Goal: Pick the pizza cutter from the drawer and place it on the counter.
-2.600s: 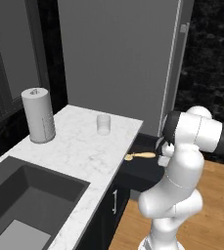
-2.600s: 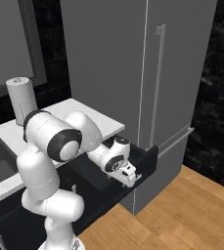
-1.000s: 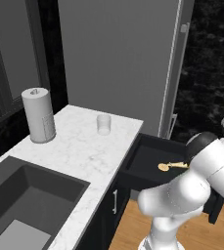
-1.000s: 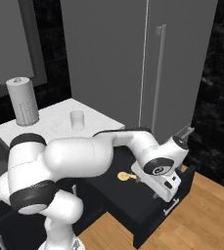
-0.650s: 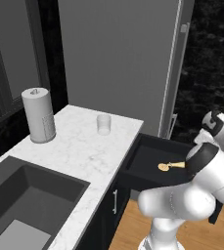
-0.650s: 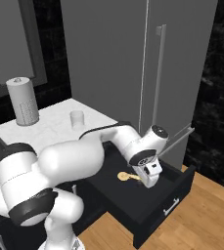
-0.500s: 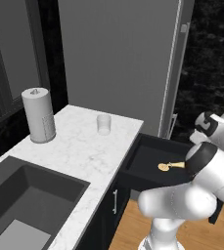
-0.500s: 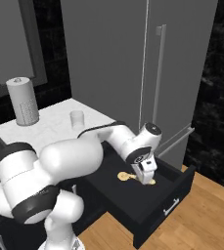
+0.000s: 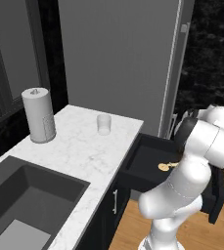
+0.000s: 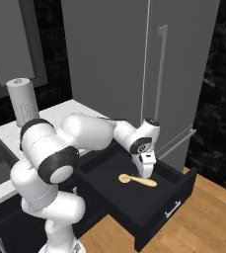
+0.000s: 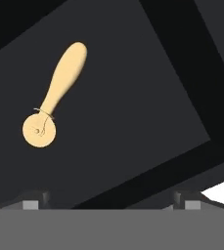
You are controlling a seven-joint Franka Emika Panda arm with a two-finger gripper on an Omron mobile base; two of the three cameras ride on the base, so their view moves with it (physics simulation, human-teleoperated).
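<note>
Cutter (image 10: 137,181) is lying flat on the floor of the pulled-out drawer (image 10: 179,197), roughly mid-floor, disc end pointing toward the counter (image 9: 84,146) side, handle toward the drawer's far end. Gripper (image 10: 145,170) hangs just above it with the jaws spread wide, nothing grabbed. Cup (image 9: 103,124) sits near the counter's back edge, paper towel roll (image 9: 38,115) off toward the sink (image 9: 20,197) end.
</note>
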